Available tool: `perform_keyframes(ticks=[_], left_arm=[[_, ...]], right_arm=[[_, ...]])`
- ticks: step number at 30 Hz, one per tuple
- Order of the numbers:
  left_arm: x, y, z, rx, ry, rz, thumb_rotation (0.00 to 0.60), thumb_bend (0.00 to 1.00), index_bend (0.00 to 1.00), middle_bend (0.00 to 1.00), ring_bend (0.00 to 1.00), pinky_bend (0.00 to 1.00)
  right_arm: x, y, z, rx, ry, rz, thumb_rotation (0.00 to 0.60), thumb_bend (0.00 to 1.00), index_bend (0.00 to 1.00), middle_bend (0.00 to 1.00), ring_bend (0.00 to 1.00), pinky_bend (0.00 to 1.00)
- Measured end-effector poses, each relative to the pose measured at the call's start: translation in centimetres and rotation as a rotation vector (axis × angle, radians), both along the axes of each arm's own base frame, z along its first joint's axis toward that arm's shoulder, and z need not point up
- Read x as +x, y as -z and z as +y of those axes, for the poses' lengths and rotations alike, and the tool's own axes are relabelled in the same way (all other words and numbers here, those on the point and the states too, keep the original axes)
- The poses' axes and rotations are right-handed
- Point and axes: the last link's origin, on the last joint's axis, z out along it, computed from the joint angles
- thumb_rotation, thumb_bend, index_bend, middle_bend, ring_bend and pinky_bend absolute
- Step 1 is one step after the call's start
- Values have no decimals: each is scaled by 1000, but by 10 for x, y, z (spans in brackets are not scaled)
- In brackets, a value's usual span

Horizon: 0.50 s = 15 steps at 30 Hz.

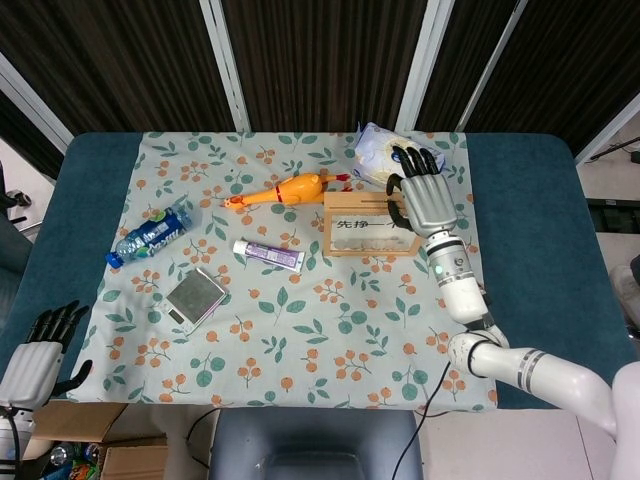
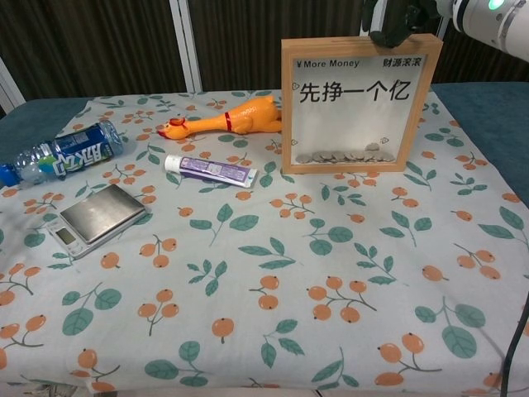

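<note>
A wooden coin-box frame point(image 1: 365, 236) with a glass front and Chinese lettering stands upright on the floral cloth point(image 1: 300, 330); the chest view shows coins at the bottom of the frame point(image 2: 355, 103). My right hand point(image 1: 424, 198) hovers over the frame's top right corner, fingers half open, holding nothing. In the chest view its dark fingertips point(image 2: 387, 25) sit right at the frame's top edge; whether they touch it is unclear. My left hand point(image 1: 38, 357) hovers at the table's near left corner, fingers apart and empty.
A white tissue pack point(image 1: 374, 155) lies behind the frame, by the right hand. A yellow rubber chicken point(image 2: 227, 120), a toothpaste tube point(image 2: 211, 170), a blue water bottle point(image 2: 62, 153) and a small metal scale point(image 2: 97, 217) lie left of the frame.
</note>
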Motion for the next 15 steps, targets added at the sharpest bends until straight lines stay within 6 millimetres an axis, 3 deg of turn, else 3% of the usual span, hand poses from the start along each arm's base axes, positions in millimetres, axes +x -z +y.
perform_keyframes(ticks=[3,15], left_arm=[[0,0,0,1,-1,0,600,354,0,0,0,0],[2,-3,0,10,7,0,600,354,0,0,0,0]], right_arm=[[-1,-2,1,5,3,3,600,595,11,119,0,0],[-18,-28,27,-44,-13,-6,600,547,0,0,0,0]])
